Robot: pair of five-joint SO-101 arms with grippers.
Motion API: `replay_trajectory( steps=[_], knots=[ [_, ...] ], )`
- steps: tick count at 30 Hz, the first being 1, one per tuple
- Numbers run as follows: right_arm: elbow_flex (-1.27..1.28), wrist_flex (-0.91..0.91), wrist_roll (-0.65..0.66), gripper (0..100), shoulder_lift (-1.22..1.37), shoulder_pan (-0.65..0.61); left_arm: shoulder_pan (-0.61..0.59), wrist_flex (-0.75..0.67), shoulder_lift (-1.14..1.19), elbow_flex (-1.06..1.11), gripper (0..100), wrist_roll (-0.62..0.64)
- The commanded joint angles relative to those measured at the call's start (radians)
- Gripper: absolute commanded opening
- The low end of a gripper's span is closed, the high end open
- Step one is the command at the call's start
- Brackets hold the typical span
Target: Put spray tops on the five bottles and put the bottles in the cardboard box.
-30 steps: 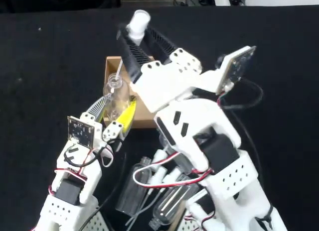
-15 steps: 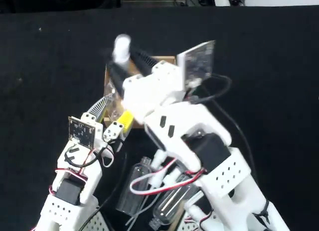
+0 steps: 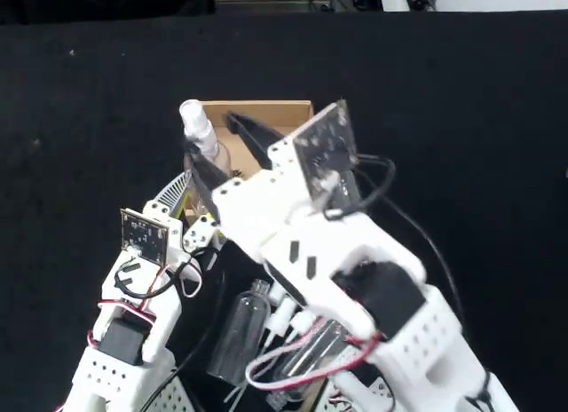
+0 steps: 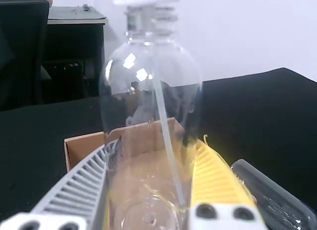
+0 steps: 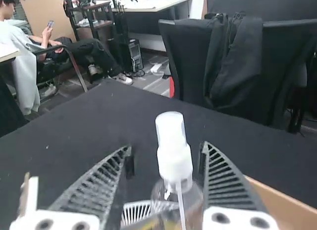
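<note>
At the table's near edge, loose bottles [image 3: 241, 328]: clear, lying on their sides on the black table [image 3: 461, 119] between the arm bases, one partly under the right arm
Left gripper [image 4: 157, 155]: grey and yellow fingers clamped on the lower body of a clear bottle [image 4: 148, 91], held upright
Spray top [image 5: 173, 143]: white, sitting on that bottle's neck, tube hanging down inside
Right gripper [image 5: 166, 151]: fingers apart, one on each side of the spray top, with gaps showing
Cardboard box [image 3: 266, 117]: open, just behind the held bottle
</note>
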Motion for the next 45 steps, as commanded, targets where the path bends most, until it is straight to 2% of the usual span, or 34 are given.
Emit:
replay_trajectory(
  steps=[1,11,17,31,34,37,45],
  knots=[
    [-0.021,0.118,0.006,18.4,-0.070,0.063,0.012,-0.018,-0.015,0.022,3,0.002],
    [-0.028,0.295,0.014,19.3,-0.036,0.077,0.036,-0.018,-0.015,0.022,3,0.000],
    [-0.054,0.410,0.095,29.6,-0.064,-0.038,0.102,-0.017,-0.014,0.022,3,-0.002],
    [0.108,0.229,0.101,30.2,-0.061,-0.058,0.108,-0.017,-0.014,0.022,3,0.005],
    [0.113,0.221,0.103,30.2,-0.059,-0.032,0.120,-0.020,-0.014,0.022,3,0.000],
    [0.136,0.189,0.095,29.7,-0.067,0.043,0.182,-0.023,-0.014,0.022,3,0.005],
    [0.179,0.299,0.095,30.1,-0.067,0.121,0.209,-0.025,-0.015,0.022,3,0.008]
  ],
)
